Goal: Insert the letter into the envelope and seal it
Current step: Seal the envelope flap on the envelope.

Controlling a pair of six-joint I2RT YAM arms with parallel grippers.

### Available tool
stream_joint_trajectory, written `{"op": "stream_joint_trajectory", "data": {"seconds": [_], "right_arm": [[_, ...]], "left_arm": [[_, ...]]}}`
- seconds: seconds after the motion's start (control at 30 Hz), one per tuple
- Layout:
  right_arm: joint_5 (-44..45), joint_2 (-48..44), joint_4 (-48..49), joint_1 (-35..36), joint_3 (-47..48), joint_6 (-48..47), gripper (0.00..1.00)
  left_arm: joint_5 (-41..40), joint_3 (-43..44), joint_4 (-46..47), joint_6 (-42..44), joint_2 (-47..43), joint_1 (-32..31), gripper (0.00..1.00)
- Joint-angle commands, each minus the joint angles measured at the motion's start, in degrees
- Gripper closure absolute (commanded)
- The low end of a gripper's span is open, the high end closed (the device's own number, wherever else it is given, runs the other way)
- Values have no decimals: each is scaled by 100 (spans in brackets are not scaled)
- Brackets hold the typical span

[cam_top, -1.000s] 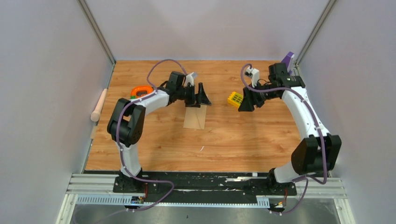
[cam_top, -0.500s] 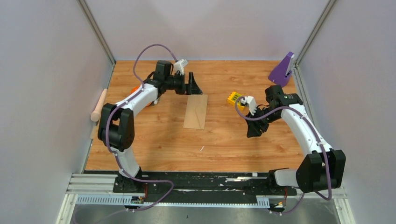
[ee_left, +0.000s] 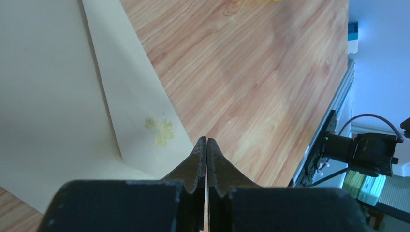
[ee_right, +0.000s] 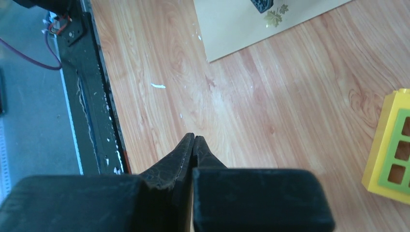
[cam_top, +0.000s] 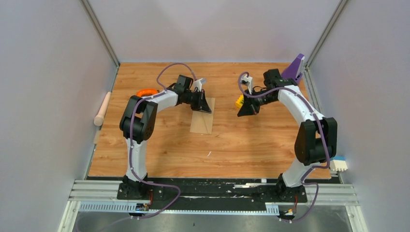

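Starting from the near side, we see the flat tan-brown kraft paper envelope [cam_top: 202,124] lying on the bare wood-grain desk [cam_top: 241,145]. Its long axis runs away from the arm bases with a slight lean. No flap stands up from it. The left wrist view shows a diagonal seam and a small yellow leaf mark [ee_left: 162,131] near one edge. The thin white paper letter appears in no view, so we cannot tell whether it lies inside the envelope.

Over the envelope's far end is the black left tool [cam_top: 207,108], its jaws pressed fully together with nothing between them. Its tips are close by the leaf mark, but whether they touch the paper is unclear.

To the right of the envelope and well apart from it, the black right tool [cam_top: 241,113] is likewise closed tight and empty. It hangs just beside a yellow plastic toy block with green window panes [cam_top: 239,100].

We judge the left arm plainly the nearer one. Any pressing of the flap falls to it, working along that long axis from the far end toward the near one. The right tool would first have to cross leftward.
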Motion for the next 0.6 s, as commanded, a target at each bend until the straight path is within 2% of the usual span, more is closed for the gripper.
{"op": "stream_joint_trajectory", "data": {"seconds": [0.0, 0.2, 0.33, 0.57], "right_arm": [[-739, 280, 353, 57, 424, 305, 100], [-832, 432, 472, 177, 401, 404, 100], [-793, 623, 484, 352, 501, 456, 100], [-1291, 1356, 484, 453, 1295, 889, 100]], "left_arm": [[14, 162, -64, 89, 32, -5, 100], [48, -98, 268, -2, -17, 218, 100], [-134, -94, 102, 152, 138, 258, 100], [-544, -111, -93, 354, 394, 253, 100]]}}
